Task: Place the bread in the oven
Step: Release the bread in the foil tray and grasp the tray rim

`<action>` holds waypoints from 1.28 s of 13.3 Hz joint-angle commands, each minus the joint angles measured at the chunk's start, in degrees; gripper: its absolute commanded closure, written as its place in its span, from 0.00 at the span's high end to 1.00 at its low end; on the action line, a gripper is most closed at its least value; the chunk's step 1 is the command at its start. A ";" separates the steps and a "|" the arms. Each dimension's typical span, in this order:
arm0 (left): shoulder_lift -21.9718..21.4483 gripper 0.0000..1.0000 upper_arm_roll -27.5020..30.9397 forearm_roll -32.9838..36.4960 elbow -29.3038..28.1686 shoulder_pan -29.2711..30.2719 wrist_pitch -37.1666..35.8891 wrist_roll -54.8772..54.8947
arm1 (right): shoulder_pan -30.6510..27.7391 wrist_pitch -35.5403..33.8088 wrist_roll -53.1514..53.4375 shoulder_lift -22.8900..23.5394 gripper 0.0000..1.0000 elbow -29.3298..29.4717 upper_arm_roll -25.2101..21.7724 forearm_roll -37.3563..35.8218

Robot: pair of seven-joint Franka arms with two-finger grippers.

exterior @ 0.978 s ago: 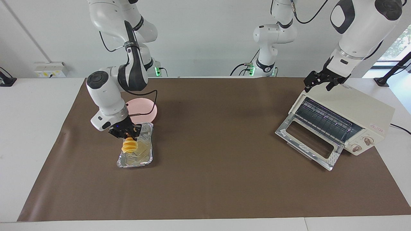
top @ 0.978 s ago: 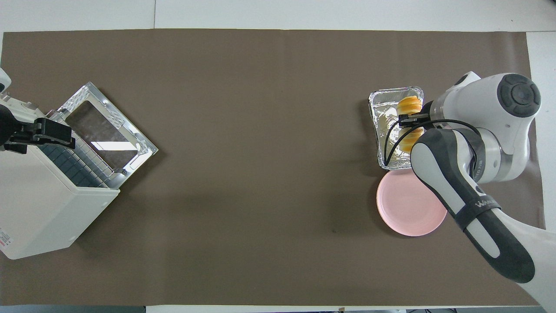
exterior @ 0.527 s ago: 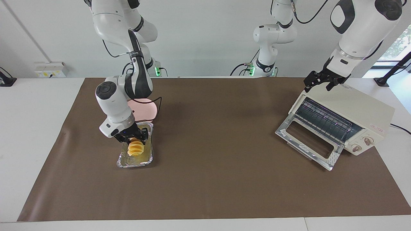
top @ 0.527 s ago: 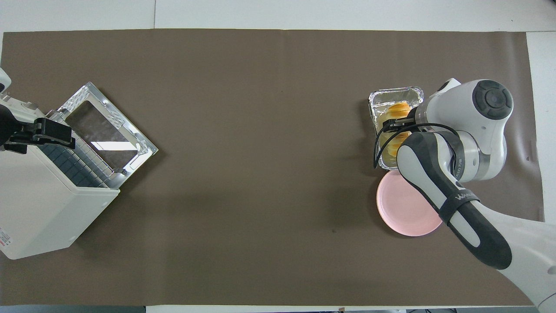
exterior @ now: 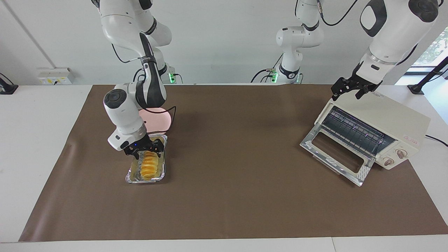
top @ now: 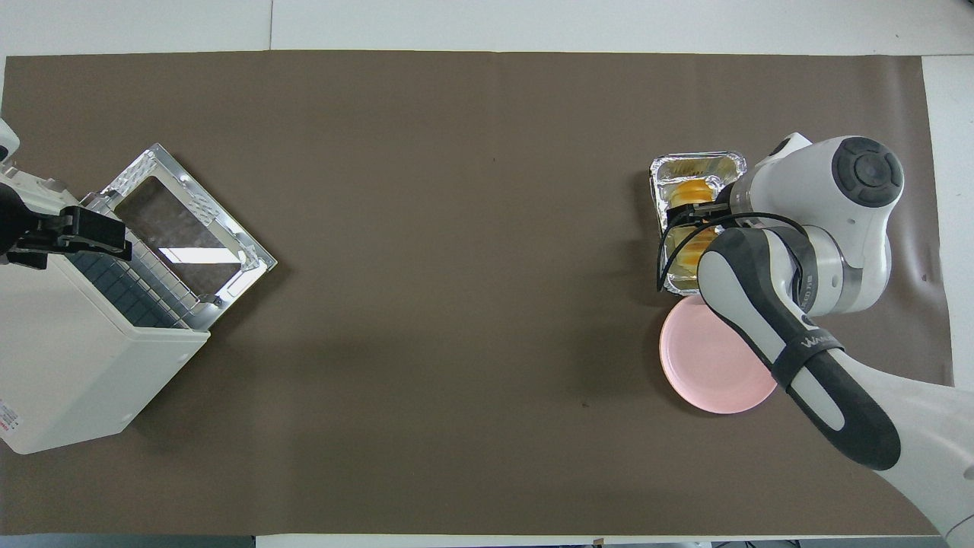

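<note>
The yellow-orange ridged bread (exterior: 148, 167) lies flat in the silver foil tray (exterior: 130, 179) toward the right arm's end of the table. My right gripper (exterior: 145, 151) is low over the middle of the bread, with its fingers spread on either side of the loaf. In the overhead view the gripper (top: 689, 213) crosses the bread (top: 689, 190) inside the tray (top: 696, 158). The cream-white oven (exterior: 388, 117) stands at the left arm's end with its glass door (exterior: 336, 154) dropped open. My left gripper (exterior: 348, 91) waits open over the oven's top edge.
A round pink plate (exterior: 159, 120) lies right beside the foil tray, nearer to the robots. The oven (top: 61, 373) and its open door (top: 183, 221) sit at an angle on the brown mat (exterior: 238, 147). The left arm's base stands still at the back.
The right gripper lowered the bread, which it held by the middle over the tray. The bread now lies flat in the tray and the fingers look spread. The left arm has not moved.
</note>
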 commanded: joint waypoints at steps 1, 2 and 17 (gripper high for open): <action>-1.35 1.00 -0.02 -0.39 -1.03 0.36 0.32 0.18 | -3.33 -2.62 -5.66 0.05 1.00 3.01 0.19 0.03; -1.35 1.00 -0.02 -0.39 -0.94 0.36 0.32 0.18 | -3.78 -3.24 -6.54 0.05 1.00 3.54 0.19 0.03; -1.35 1.00 -0.02 -0.39 -0.94 0.36 0.32 0.18 | -7.91 0.09 -5.15 0.32 0.10 -2.96 0.19 0.91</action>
